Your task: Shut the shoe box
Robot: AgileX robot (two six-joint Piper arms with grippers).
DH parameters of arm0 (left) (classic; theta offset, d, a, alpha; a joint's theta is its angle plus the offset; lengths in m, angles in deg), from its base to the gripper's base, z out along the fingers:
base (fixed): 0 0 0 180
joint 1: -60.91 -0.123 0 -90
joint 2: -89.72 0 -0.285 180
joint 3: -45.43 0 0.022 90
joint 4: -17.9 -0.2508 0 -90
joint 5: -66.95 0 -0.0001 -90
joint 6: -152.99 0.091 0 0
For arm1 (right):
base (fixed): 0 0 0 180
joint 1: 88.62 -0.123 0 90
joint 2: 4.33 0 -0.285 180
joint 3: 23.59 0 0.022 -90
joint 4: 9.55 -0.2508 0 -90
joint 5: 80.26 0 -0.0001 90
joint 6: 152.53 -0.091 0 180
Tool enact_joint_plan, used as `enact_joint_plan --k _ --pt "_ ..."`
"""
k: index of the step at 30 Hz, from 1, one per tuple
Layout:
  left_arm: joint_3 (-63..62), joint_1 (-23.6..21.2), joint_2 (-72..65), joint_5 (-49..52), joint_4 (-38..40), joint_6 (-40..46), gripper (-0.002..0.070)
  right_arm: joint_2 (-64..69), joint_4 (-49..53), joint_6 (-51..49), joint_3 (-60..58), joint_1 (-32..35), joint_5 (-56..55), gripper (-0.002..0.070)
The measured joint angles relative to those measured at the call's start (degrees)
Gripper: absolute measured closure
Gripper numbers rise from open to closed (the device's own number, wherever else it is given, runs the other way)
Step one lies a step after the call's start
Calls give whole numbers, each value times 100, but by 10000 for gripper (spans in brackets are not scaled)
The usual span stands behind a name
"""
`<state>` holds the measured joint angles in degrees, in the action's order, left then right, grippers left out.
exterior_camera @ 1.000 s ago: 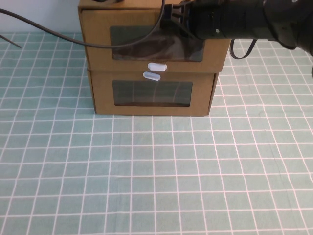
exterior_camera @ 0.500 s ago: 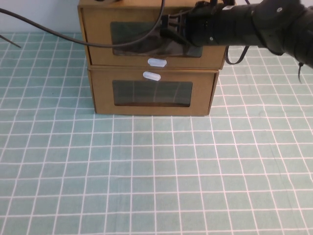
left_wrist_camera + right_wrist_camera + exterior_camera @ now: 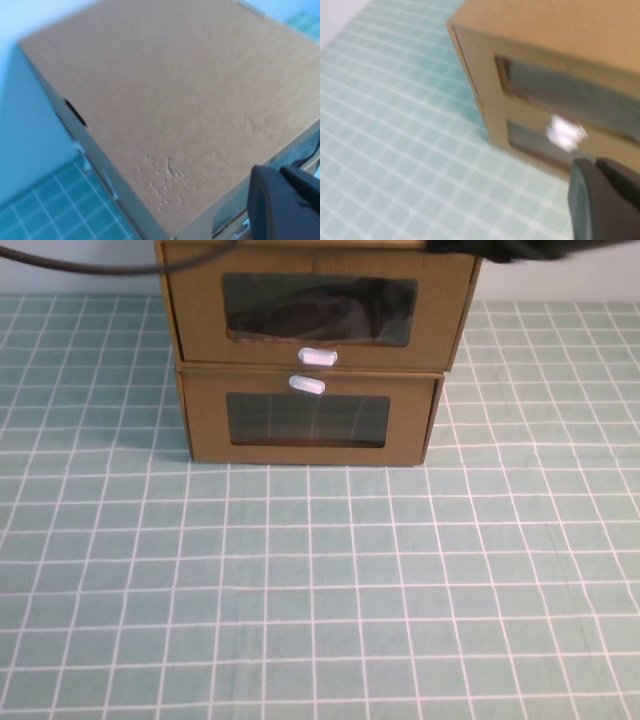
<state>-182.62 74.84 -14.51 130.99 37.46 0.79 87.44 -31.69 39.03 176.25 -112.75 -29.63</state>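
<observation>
You see the shoe box (image 3: pixel 316 308) stacked on the lower drawer (image 3: pixel 308 420), its front nearly flush. Right hand (image 3: pixel 602 200) hovers before the box, left hand (image 3: pixel 285 202) above its top; neither grip's state shows.

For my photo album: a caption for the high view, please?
Two stacked brown cardboard drawer boxes on a green checked tablecloth.
</observation>
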Motion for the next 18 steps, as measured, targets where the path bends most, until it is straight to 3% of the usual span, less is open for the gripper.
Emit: enact_joint_plan --k 5,9,18 --pt "101 0 821 45 -46 -56 680 -1635 904 -691 -1154 0 444 687" --pt "893 0 1840 -243 50 -65 680 -3259 1199 -957 -2383 0 542 687" --pt "5053 0 5019 -2082 353 115 680 -6120 1158 -1307 -4581 0 982 687"
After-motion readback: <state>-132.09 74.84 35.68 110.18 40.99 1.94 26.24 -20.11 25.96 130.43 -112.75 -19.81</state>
